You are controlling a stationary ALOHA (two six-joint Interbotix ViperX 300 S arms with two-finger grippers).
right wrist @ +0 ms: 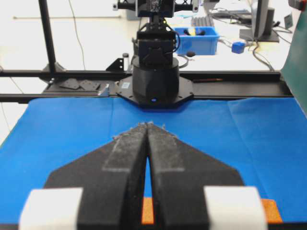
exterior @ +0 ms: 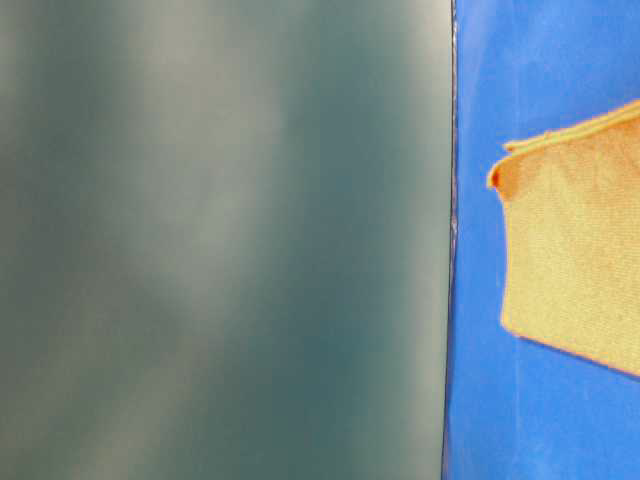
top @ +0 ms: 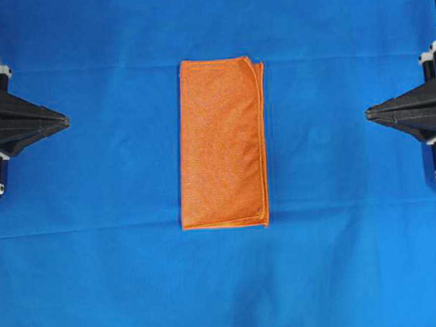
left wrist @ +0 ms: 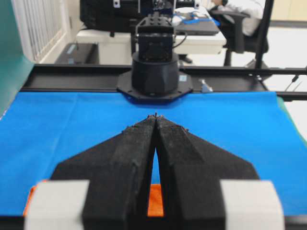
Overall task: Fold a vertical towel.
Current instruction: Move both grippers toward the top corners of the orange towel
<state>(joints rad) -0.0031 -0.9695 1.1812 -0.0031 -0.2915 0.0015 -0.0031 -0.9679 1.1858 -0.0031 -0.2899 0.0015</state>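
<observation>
Since the cloth is what you will be working, findings start there.
Towel: the towel (top: pixel 221 143) is a bright orange microfibre piece, already doubled, with layered edges showing down its right side and at the top right corner.
Handling: expect it to be light, limp and slightly grippy; it should drape, and the layers could slide apart if you pinch only the top one.
Where to hold: take both corners of one short end, catching every layer.
Axis: long side runs top to bottom in the overhead view, short ends facing top and bottom.
Position: flat at the centre of the counter (top: pixel 99 270), on the blue cloth.
Left gripper (top: pixel 64 122): fingers together, empty, well apart from the towel.
Right gripper (top: pixel 369 113): fingers together, empty, equally clear on the opposite side.
</observation>
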